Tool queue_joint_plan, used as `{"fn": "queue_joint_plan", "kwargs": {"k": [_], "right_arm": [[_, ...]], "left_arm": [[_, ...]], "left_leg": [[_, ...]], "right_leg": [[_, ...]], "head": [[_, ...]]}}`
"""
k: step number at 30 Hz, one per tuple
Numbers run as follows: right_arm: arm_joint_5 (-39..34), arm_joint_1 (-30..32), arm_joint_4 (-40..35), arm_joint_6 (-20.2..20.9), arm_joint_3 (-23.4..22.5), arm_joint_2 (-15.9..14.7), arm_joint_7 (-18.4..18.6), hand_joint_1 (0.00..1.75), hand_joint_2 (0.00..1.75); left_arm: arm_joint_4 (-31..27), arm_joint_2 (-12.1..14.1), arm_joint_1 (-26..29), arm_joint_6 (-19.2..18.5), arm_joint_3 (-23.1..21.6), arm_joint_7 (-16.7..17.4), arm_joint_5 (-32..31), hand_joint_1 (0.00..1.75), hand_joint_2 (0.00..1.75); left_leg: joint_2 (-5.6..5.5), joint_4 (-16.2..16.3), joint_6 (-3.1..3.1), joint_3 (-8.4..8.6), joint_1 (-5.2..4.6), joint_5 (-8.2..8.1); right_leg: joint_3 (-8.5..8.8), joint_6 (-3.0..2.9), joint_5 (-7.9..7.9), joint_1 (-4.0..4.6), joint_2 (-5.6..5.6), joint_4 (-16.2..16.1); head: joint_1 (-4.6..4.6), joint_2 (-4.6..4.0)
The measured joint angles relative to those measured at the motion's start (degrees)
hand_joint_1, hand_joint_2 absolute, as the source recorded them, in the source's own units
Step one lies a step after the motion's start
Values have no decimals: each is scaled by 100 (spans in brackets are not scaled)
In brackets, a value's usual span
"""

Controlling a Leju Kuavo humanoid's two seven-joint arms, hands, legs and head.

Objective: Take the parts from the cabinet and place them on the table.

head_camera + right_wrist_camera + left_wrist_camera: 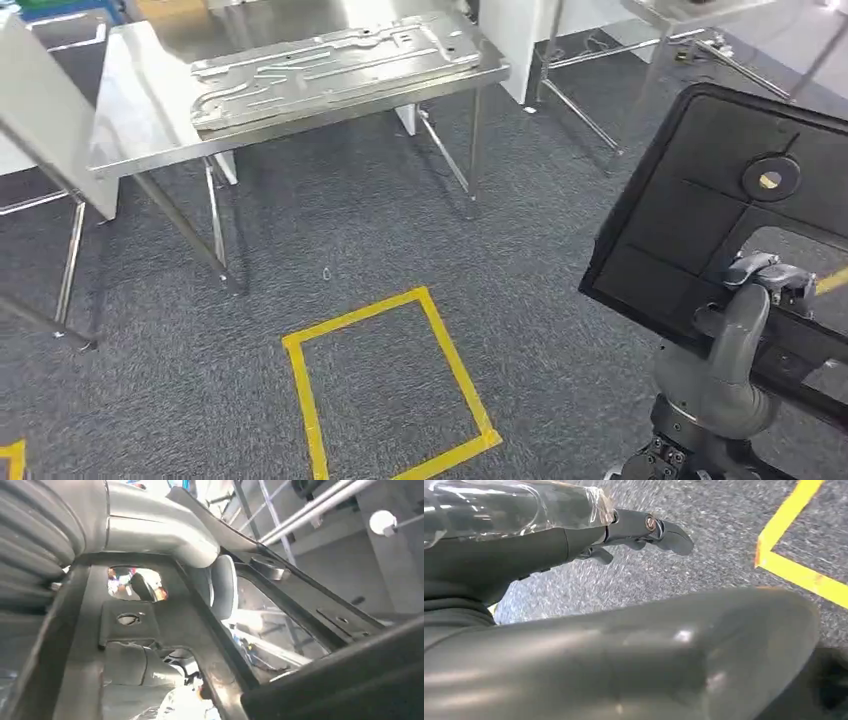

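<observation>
A large black panel part (700, 200) with a round hole stands tilted at the right, held up off the floor. My right hand (738, 335) grips its lower edge, thumb hooked over the rim. In the right wrist view the grey thumb (160, 530) presses on the black part's frame (165, 615). A silver stamped metal part (330, 70) lies flat on the steel table (140, 110) ahead and to the left. My left hand (549, 545) hangs over the grey carpet, its dark fingers (654, 527) stretched out with nothing in them.
A yellow tape square (385, 380) marks the carpet in front of me. A white board (40, 100) leans at the table's left end. A white post (510, 40) and a second steel table (690, 15) stand at the back right.
</observation>
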Motion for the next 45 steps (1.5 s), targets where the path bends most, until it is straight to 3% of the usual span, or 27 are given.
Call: {"fn": "queue_joint_plan", "kwargs": {"k": [1, 5, 6, 7, 8, 9, 11, 12, 13, 16, 17, 21, 22, 24, 26, 27, 28, 30, 31, 32, 35, 37, 38, 40, 42, 43, 45], "right_arm": [[-2, 0, 0, 0, 0, 0, -9, 175, 175], [-39, -3, 2, 0, -2, 0, -31, 175, 175], [-52, -6, 0, 0, -4, 7, -42, 175, 175], [-57, -2, 0, -9, -15, 7, -41, 175, 175], [-59, -11, 0, -22, -13, 7, -33, 175, 175], [-55, 9, 0, -50, -13, 7, -33, 175, 175], [-57, 56, 4, -98, -17, 7, -13, 175, 175], [-52, 69, 4, -114, -17, 7, -13, 175, 175], [-52, 78, 4, -118, -20, 7, -15, 175, 175], [-61, 96, 2, -120, -35, 7, -42, 175, 175], [-88, 99, 2, -109, -35, 7, -88, 175, 175], [-260, 141, -9, 4, -59, 11, -234, 175, 175], [-284, 151, -9, 29, -59, 22, -234, 175, 175], [-299, 199, -2, 83, -59, 24, -225, 175, 175], [-308, 218, 13, 123, -59, 26, -157, 175, 175], [-306, 224, 18, 138, -57, 26, -122, 175, 175], [-291, 224, 30, 199, -57, 28, -44, 175, 175], [-234, 195, 81, 267, -57, 28, 81, 175, 175], [-206, 147, 116, 304, -57, 31, 174, 175, 175], [-177, 88, 140, 336, -55, 33, 238, 175, 175], [-175, -107, 218, 450, -35, 46, 420, 175, 175], [-238, -249, 284, 518, -15, 48, 525, 175, 175], [-236, -326, 319, 572, -2, 52, 555, 175, 175], [-206, -433, 402, 612, 39, 57, 679, 175, 175], [-118, -450, 457, 577, 72, 55, 824, 175, 175], [-83, -474, 470, 531, 94, 55, 899, 175, 175], [46, -535, 483, 420, 122, 55, 1080, 175, 175]], "left_arm": [[0, 0, -11, 0, 0, 7, 2, 0, 0], [0, 9, -14, -63, 0, 134, 127, 0, 0], [0, 15, -12, -72, 2, 186, 188, 0, 0], [0, 17, 18, -85, 2, 230, 256, 0, 0], [0, 24, -4, -90, 4, 254, 319, 0, 0], [0, 46, -22, -87, 11, 245, 376, 0, 0], [0, 59, -32, -70, 24, 214, 466, 0, 0], [0, 63, -21, -61, 26, 195, 527, 0, 0], [0, 77, -12, -61, 28, 186, 538, 0, 0], [0, 90, -9, -70, 31, 210, 575, 0, 0], [0, 105, -18, -88, 35, 249, 584, 0, 0], [2, 159, 19, -170, 50, 406, 557, 0, 0], [2, 157, 33, -179, 50, 446, 535, 0, 0], [2, 160, -26, -208, 52, 503, 505, 0, 0], [2, 164, -26, -232, 52, 566, 498, 0, 0], [2, 162, -15, -262, 50, 586, 490, 0, 0], [2, 162, -2, -275, 50, 605, 489, 0, 0], [2, 162, -4, -284, 50, 636, 485, 0, 0], [2, 155, -10, -282, 50, 621, 485, 0, 0], [2, 155, -18, -282, 50, 586, 485, 0, 0], [2, 94, -16, -232, 50, 348, 518, 0, 0], [0, 22, -13, -210, 48, 155, 540, 0, 0], [0, -6, -22, -208, 50, 98, 546, 0, 0], [0, -87, -34, -216, 50, 33, 581, 0, 0], [0, -164, -21, -225, 50, 4, 605, 0, 0], [0, -201, -6, -243, 48, -2, 616, 0, 0], [0, -277, 2, -292, 48, -2, 623, 0, 0]], "left_leg": [[280, -514, 51, 267, -31, 139], [65, -553, 148, 231, -114, 79], [-13, -624, 198, 296, -76, 106], [-68, -658, 222, 369, -38, 124], [-120, -667, 247, 378, -24, 118], [-175, -666, 272, 380, -23, 125], [-329, -663, 293, 377, -35, 110], [-411, -661, 294, 387, -45, 107], [-477, -660, 292, 404, -45, 99], [-625, -652, 242, 468, -37, 48], [-655, -611, 203, 444, -90, 18], [-678, -643, 84, 416, -48, -25], [-486, -521, 52, 403, -33, -78], [-244, 281, -12, -10, -34, -481], [-201, 1170, -42, -497, -20, -792], [-201, 1380, -45, -635, -16, -793], [-200, 1301, -37, -641, -14, -661], [-192, 390, 3, -241, -19, -83], [-136, -185, 60, 23, -39, 197], [-73, -490, 105, 147, -79, 215], [-102, -539, 164, 157, -115, 143], [-124, -632, 217, 235, -41, 175], [-138, -638, 246, 258, -42, 159], [-147, -637, 299, 289, -46, 135], [-180, -634, 315, 314, -49, 106], [-195, -634, 313, 340, -44, 85], [-236, -628, 277, 421, -27, 31]], "right_leg": [[48, 35, -31, 9, -67, -1], [127, 161, -91, 42, -257, -49], [199, 217, -123, 39, -296, -71], [210, 238, -199, -3, -70, 3], [54, 238, -407, 3, 190, 337], [-185, 246, -638, 5, 322, 818], [-696, 255, -941, 7, 419, 1730], [-831, 247, -898, 8, 424, 1877], [-798, 238, -699, 8, 432, 1701], [-214, 183, 162, 2, 541, 226], [-149, 160, 112, 17, 648, 17], [-155, 21, 102, 15, 600, -12], [-129, -7, 104, 8, 579, -23], [-93, -71, 65, 20, 514, -23], [-71, -82, 35, 28, 460, -21], [-54, -84, 18, 28, 439, -21], [-30, -77, 0, 29, 423, -18], [53, -53, -52, 32, 384, -18], [99, -34, -82, 33, 367, -21], [115, 1, -113, 60, 363, -14], [117, 76, -147, 67, 342, -41], [145, 144, -205, 55, 345, -15], [73, 161, -318, 60, 379, 193], [-416, 186, -730, 58, 419, 1133], [-869, 211, -885, 55, 425, 1847], [-915, 220, -744, 50, 425, 1796], [-622, 235, -164, 19, 425, 996]], "head": [[0, 2], [11, 0], [7, 2], [20, 0], [22, 0], [48, 0], [57, 0], [57, 0], [57, 2], [66, 0], [66, 2], [63, 2], [68, 2], [22, 2], [20, 2], [15, 2], [15, 2], [15, 2], [15, 2], [15, 2], [15, 2], [15, 2], [20, 2], [33, 2], [35, 2], [35, 2], [37, 2]]}}
